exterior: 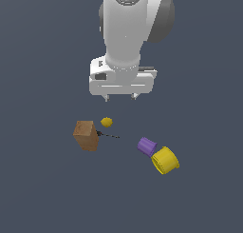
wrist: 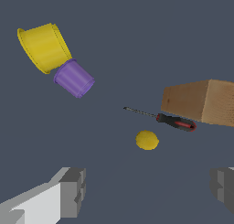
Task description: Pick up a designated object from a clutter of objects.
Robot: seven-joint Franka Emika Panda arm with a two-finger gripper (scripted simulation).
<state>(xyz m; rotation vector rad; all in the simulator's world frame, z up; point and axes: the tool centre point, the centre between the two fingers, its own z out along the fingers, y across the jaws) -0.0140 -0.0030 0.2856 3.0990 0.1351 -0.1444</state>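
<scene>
My hand (exterior: 120, 98) hangs above the tabletop (exterior: 42, 189), fingers (wrist: 73, 191) spread wide, gripping nothing. The brown box (exterior: 86, 135) sits at the exterior view's left, its side touching the screwdriver (wrist: 176, 122), yellow lump (exterior: 107, 121) just beside. Purple cup (exterior: 147, 146) and yellow cup (exterior: 165, 160) lie together, well apart.

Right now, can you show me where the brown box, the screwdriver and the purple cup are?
brown box (exterior: 86, 135): exterior view, middle of its front face.
screwdriver (wrist: 176, 122): wrist view, red-and-black handle.
purple cup (exterior: 147, 146): exterior view, its ribbed side, touching the yellow cup (exterior: 165, 160).
</scene>
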